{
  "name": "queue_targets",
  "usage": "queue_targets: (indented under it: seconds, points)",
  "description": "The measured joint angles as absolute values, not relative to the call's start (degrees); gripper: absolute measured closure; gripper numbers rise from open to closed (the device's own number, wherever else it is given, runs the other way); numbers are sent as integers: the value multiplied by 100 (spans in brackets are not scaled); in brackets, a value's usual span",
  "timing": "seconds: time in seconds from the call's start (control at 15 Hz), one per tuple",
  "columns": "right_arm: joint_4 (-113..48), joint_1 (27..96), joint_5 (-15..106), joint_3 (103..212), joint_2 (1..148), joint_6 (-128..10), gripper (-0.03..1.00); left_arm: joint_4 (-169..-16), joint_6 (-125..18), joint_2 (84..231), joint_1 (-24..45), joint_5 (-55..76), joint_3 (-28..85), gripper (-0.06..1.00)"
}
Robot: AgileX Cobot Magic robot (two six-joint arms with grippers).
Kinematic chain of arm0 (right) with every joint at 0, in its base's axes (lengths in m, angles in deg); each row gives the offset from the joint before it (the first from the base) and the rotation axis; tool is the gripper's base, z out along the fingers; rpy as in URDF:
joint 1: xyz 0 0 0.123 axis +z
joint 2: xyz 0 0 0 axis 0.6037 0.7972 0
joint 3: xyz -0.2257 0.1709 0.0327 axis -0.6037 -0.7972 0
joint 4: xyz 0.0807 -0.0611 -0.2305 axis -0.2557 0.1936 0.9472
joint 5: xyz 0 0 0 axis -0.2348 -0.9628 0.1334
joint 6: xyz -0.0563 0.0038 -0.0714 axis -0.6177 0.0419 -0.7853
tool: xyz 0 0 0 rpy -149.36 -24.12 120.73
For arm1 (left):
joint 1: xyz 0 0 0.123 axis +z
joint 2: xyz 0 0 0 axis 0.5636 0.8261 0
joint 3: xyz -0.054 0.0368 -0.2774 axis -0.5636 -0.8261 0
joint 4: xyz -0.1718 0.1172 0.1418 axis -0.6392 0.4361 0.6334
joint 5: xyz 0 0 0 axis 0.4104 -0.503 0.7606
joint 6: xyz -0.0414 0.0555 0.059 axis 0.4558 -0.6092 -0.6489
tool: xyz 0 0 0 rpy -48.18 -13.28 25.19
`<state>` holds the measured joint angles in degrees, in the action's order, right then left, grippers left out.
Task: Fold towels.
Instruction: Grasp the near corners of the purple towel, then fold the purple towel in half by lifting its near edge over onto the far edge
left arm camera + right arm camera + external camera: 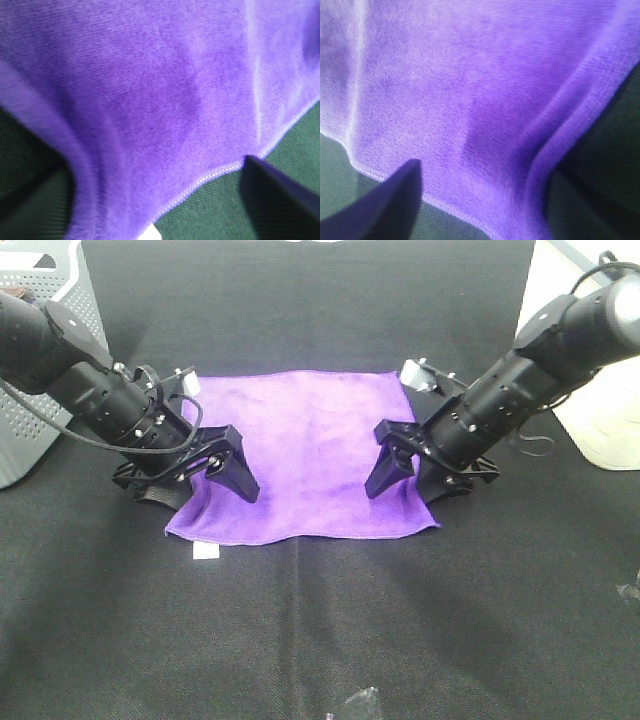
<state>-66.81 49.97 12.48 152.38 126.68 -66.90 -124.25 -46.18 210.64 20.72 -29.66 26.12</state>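
My left gripper (pixel 200 490) is low on the desk (pixel 320 640) with its jaws spread wide, and it holds nothing. One finger (pixel 240 478) rests on top of the purple towel (pixel 310 455), a little inside its left side. The other finger is outside that side, on the black surface of the desk. In the left wrist view a dark finger tip lies just beside the stitched hem (pixel 215 172), and the side border of the cloth rises in a soft ridge.

My right gripper (pixel 420 485) stands in the mirrored way, jaws also spread and nothing pinched. Its inner finger sits on the towel near the right side, and the outer finger is close to the near right corner. In the right wrist view the border of the cloth stands up as a rounded fold. This picture is blurred there, so I cannot tell if the outer finger is under the fold or only beside it.

The towel lies spread open in one layer in the middle of the desk, between the two arms, and its middle part is flat. A small white tag (pixel 205 552) sticks out at the near left corner and lies on the desk. A grey basket (pixel 45 360) with holes is at the far left edge of the high view, and a pale object (pixel 600 430) is at the right edge. Both are well apart from the towel.
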Motion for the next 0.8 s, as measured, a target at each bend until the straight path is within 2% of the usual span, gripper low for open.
queue_targets:
  seconds: [0.2,0.4,0.47,0.8]
  points:
    - [-6515,5060,1437,15238,12691,-6690,54,-12407,-4589,21115,2072,-2880,2612,42]
    - [-6480,5060,1506,15232,12743,-6690,85,-12362,-4572,21196,2061,-2834,2595,80]
    - [-6463,5060,1506,15221,12754,-6690,93,-12333,-4572,21213,2061,-2828,2589,90]
    - [-6394,5094,1374,15221,12748,-6673,97,-12001,-4572,21196,2021,-2897,2595,94]
